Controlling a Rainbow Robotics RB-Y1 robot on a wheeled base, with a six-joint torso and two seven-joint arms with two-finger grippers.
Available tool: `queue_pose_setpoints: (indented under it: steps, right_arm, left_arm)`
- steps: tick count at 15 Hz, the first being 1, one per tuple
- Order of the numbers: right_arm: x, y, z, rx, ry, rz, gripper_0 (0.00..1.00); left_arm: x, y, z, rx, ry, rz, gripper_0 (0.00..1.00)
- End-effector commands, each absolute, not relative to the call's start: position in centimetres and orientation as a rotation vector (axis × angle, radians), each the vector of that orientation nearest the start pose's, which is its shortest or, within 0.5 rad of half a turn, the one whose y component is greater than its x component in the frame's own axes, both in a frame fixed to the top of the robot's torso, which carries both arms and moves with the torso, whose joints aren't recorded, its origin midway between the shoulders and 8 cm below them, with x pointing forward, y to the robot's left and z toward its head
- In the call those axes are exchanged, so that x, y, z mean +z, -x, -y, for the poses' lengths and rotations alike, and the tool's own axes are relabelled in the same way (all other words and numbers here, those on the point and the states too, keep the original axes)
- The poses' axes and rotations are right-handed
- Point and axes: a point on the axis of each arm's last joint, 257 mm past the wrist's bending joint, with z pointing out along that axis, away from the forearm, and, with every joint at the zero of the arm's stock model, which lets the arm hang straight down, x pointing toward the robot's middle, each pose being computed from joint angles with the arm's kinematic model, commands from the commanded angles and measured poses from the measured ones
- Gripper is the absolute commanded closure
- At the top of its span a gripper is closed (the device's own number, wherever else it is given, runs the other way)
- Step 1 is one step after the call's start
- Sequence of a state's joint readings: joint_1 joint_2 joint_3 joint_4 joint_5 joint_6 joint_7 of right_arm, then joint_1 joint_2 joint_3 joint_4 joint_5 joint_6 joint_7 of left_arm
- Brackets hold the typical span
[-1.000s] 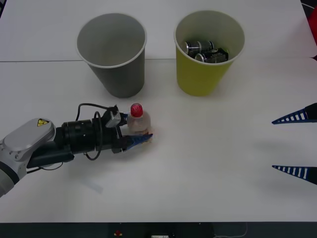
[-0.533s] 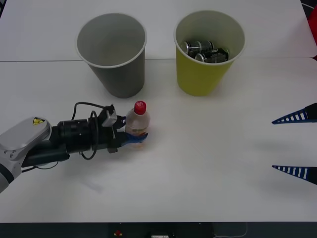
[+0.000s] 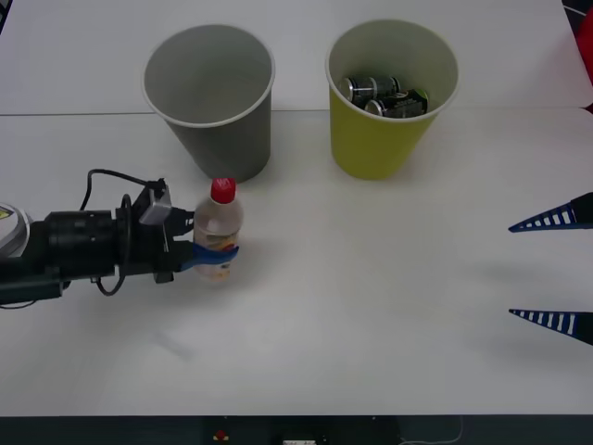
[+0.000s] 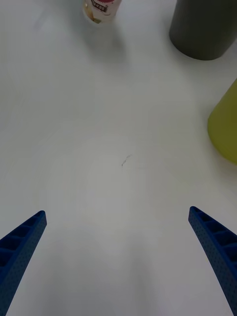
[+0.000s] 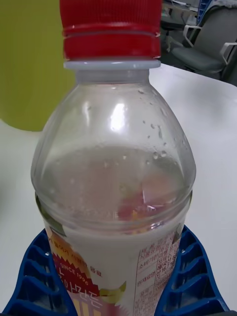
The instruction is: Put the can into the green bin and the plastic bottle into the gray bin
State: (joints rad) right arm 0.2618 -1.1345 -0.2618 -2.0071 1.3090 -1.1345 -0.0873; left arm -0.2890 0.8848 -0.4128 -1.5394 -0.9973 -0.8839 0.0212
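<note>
The plastic bottle (image 3: 219, 222), clear with a red cap and a pale label, stands upright in my left gripper (image 3: 211, 258), which is shut on its lower body. It is just in front of the gray bin (image 3: 227, 144), a little to that bin's left. The left wrist view has the bottle (image 5: 116, 187) close up between the blue fingers (image 5: 190, 276), with the green bin (image 5: 29, 64) behind. The green bin (image 3: 371, 148) at the back right holds cans (image 3: 384, 95). My right gripper (image 3: 554, 271) waits open at the right edge.
The two bins stand side by side at the back of the white table (image 3: 371, 306). In the right wrist view the bottle (image 4: 101, 10), the gray bin (image 4: 205, 27) and the green bin (image 4: 224, 126) lie far ahead of the open right gripper (image 4: 118, 256).
My left arm has drawn back to the left with the bottle. The right arm has not moved.
</note>
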Motion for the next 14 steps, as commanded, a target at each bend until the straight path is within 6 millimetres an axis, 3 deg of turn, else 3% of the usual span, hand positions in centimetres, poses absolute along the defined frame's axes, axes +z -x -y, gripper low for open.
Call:
queue_pose_setpoints:
  steps: [1, 10, 14]
  right_arm:
    - [-16.7, -34.1, 28.6, 0.209, 1.634, -1.596, 0.00]
    - [-16.7, -34.1, 28.6, 0.209, 1.634, -1.596, 0.00]
    - [-16.7, -34.1, 28.6, 0.209, 1.634, -1.596, 0.00]
  left_arm:
    - [-18.3, -42.5, -15.2, -0.724, -1.190, -1.596, 1.00]
    - [-9.1, -41.4, -18.9, -0.633, -0.969, -1.864, 1.00]
    - [-5.3, -41.5, -19.0, -0.603, -0.851, -1.932, 1.00]
